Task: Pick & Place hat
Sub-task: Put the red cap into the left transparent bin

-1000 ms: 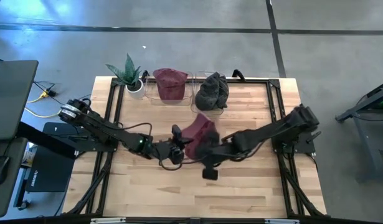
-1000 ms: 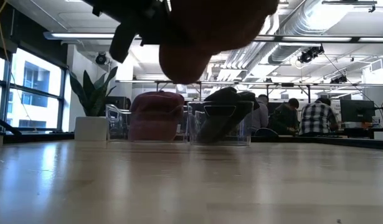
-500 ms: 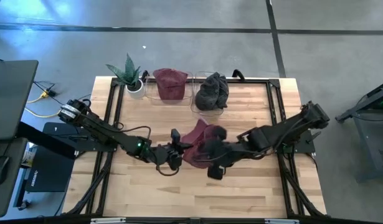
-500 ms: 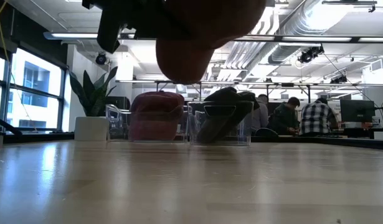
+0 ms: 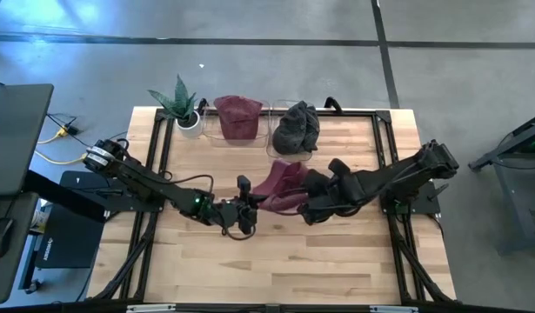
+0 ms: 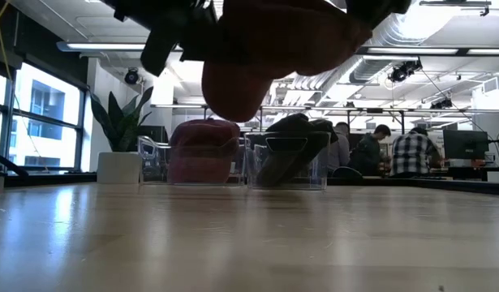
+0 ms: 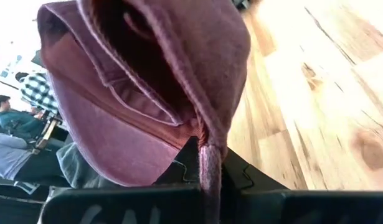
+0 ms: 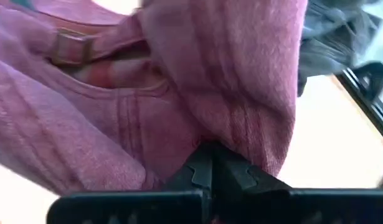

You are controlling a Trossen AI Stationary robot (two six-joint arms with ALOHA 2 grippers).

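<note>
While both arms meet over the middle of the wooden table (image 5: 354,261), a maroon hat (image 5: 283,184) hangs between them, lifted clear of the surface. Left gripper (image 5: 250,205) is clenched on the hat's edge on its left side; left wrist view shows a seam of the fabric pinched between the dark fingers (image 7: 141,205), with the hat's inside facing the camera. Right gripper (image 5: 312,193) is clamped on the hat's right side; right wrist view shows the fingers (image 8: 216,180) closed on a fold of fabric, a strap buckle (image 8: 71,45) visible further up. In the low view the hat (image 6: 273,49) fills the top of the frame as a dark mass above the tabletop, not touching it.

At the far edge of the table stand two clear bins side by side: left bin (image 5: 213,132) holds another maroon hat (image 5: 237,115), right bin (image 5: 276,149) holds a dark grey hat (image 5: 296,127). The held hat is just in front of the right bin, near it but apart. A potted plant (image 5: 182,106) sits at the far left corner, beside the left bin. People (image 6: 407,150) sit at desks in the room beyond, seen in the low view.
</note>
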